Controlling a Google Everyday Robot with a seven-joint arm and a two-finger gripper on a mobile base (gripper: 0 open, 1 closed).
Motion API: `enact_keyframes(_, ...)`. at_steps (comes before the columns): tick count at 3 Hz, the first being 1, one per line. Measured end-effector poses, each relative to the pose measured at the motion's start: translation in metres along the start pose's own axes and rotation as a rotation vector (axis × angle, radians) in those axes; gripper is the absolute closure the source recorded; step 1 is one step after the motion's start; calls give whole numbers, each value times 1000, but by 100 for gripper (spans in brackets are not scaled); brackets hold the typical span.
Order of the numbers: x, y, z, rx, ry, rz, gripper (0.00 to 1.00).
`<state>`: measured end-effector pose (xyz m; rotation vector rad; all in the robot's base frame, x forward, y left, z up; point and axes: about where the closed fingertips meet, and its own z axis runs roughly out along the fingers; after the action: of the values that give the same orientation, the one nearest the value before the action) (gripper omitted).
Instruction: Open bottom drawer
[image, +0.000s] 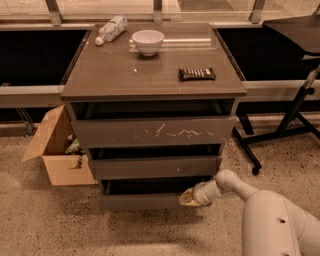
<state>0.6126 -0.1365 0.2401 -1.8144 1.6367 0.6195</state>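
Note:
The bottom drawer (140, 201) is the lowest, narrowest dark grey-brown front of the cabinet, plain and handleless, with a dark gap above it. My gripper (186, 198) is at the right end of that front, its yellowish tip against the drawer's top edge. My white arm (235, 184) reaches in from the lower right. Above it sit the mid-sized front (155, 168) and the widest front with whitish scratches (155, 131).
On the cabinet top stand a white bowl (148, 41), a plastic bottle (111, 29) lying on its side and a dark flat object (197, 73). An open cardboard box (55, 150) sits on the floor at the left. Black stand legs (280, 135) are at the right.

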Motion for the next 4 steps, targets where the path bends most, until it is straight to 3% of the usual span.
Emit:
enact_keyframes(1, 12, -10, 4, 12, 29, 7, 16)
enact_keyframes(2, 20, -18, 11, 12, 59, 6, 0)
enact_keyframes(4, 33, -22, 41, -58, 117, 16, 0)
